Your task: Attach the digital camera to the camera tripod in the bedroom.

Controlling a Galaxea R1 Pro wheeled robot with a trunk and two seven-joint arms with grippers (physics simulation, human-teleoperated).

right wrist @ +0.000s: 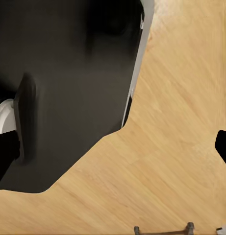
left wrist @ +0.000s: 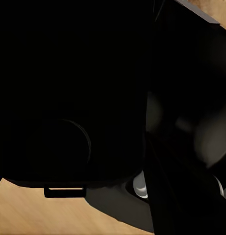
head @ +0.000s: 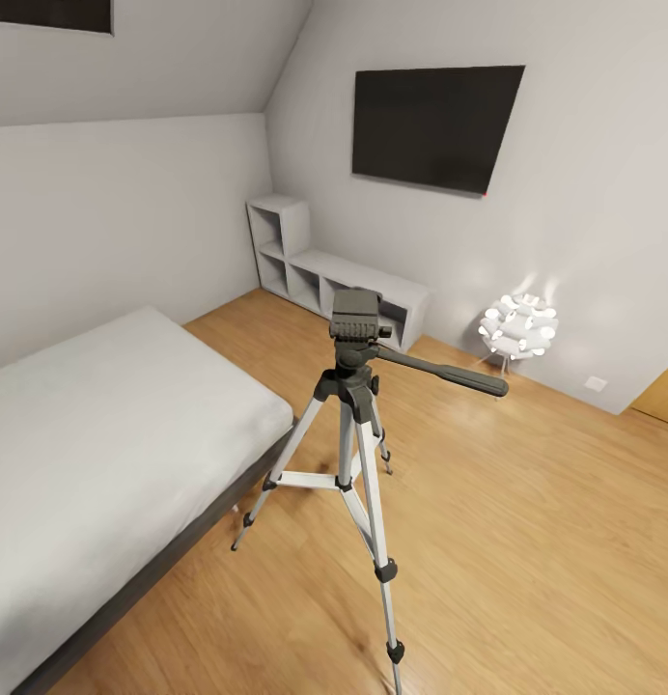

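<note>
The camera tripod [head: 358, 425] stands on the wood floor just ahead of me, beside the bed. Its silver legs are spread. Its black head [head: 355, 317] is bare on top, and the long pan handle [head: 440, 371] points right. In the left wrist view a black rounded body with a round bulge, the digital camera [left wrist: 68, 122], sits tight against the lens, gripped by my left gripper, whose fingers it hides. My right gripper [right wrist: 113, 152] is open over bare floor, with dark fingertips [right wrist: 223, 147] at the picture's edges.
A grey bed with a white mattress [head: 93, 434] lies to the left of the tripod. A low white shelf unit [head: 324, 275] and a lit white lamp [head: 517, 328] stand along the far wall under a black TV [head: 432, 124]. Open floor [head: 537, 521] lies to the right.
</note>
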